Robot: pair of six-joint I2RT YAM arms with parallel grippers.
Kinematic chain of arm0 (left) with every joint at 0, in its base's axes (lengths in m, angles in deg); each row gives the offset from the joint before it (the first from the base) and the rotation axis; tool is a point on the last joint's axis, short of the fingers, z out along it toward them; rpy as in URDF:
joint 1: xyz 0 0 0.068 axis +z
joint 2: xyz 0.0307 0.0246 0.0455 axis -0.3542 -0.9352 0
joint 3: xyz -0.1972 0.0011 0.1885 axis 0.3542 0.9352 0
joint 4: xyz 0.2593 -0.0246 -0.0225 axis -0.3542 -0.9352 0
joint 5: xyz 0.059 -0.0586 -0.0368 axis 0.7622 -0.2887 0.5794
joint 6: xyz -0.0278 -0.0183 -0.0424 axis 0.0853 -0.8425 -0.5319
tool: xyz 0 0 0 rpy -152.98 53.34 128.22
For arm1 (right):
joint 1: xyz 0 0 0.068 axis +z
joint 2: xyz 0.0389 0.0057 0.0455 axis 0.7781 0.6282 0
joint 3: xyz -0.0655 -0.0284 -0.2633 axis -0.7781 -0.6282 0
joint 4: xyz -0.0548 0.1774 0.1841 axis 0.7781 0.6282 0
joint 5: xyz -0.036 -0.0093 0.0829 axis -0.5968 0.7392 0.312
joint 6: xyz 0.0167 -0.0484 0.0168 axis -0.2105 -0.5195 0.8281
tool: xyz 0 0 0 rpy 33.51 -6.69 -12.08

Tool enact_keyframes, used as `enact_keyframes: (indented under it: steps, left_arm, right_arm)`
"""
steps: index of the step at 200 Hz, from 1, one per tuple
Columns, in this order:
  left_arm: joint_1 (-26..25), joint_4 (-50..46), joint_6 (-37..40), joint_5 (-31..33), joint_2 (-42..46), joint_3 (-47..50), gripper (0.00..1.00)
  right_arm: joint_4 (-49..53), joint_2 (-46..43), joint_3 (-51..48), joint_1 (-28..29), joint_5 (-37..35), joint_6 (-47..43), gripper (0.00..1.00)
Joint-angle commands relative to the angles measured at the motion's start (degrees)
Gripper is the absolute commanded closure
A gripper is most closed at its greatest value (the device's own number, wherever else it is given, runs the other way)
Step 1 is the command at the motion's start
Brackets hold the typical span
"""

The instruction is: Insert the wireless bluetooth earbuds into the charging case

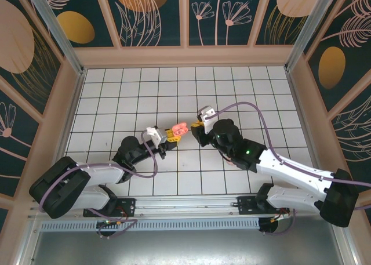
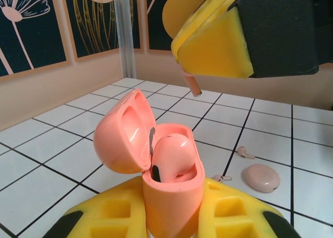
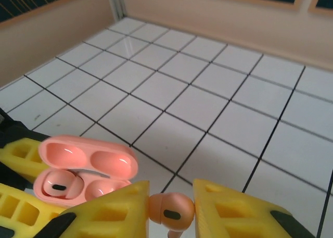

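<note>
Yellow ribbed fingers (image 3: 112, 209) of the right pincer (image 3: 171, 196) sit closest to the right wrist camera, clamped on a small salmon-pink plastic earbud (image 3: 169, 211). Its rounded head is pinched between the two pads and its stem points down.

Just beyond and to the left in that view is the coral rounded plastic charging case (image 3: 86, 167), with its lid thrown back. A second salmon-pink earbud (image 3: 60, 186) is seated in one well, and the well beside it is bare. The held earbud is near the case but not touching it.

From the left wrist camera, the left pincer (image 2: 171, 220) is closed around the lower body of the case, with a yellow finger on either side holding it upright. The lid is hinged open toward the left of that view, and the seated earbud bulges out of the case mouth. The right pincer hangs above and behind the case, and the stem of its earbud pokes out below the yellow pad.

Farther back on the white tiled tabletop (image 2: 47, 165) lies a pale pink round pod (image 2: 261, 176). Two tiny pink pieces (image 2: 244, 153) lie near it, too small to identify.

From above, both pincers meet near the middle of the tabletop with the case between them.
</note>
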Motion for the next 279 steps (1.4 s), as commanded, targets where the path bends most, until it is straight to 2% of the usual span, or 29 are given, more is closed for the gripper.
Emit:
enact_keyframes:
  steps: [1,138,219,241,279]
  left_arm:
    - [-0.2,3.2,-3.0,-1.6,-0.8,-1.9,0.86]
    - [-0.2,5.2,-8.1,-3.3,-1.7,-3.8,0.86]
    - [-0.2,5.3,-8.3,-2.5,-1.1,-3.8,0.86]
    - [-0.3,5.3,-8.1,-2.4,-1.2,-3.9,0.86]
    - [-0.2,5.2,-7.9,-2.6,-1.8,-4.0,0.86]
  right_arm:
    - [-8.9,-0.8,-1.2,0.6,1.4,-4.7,0.75]
    - [-13.0,3.1,-1.3,0.7,7.5,-5.2,0.74]
    - [-9.8,3.5,-1.4,0.7,8.8,-5.7,0.74]
    - [-8.7,3.0,-1.2,0.7,10.0,-5.2,0.71]
    - [-9.4,1.3,-1.4,0.4,10.9,-3.7,0.59]
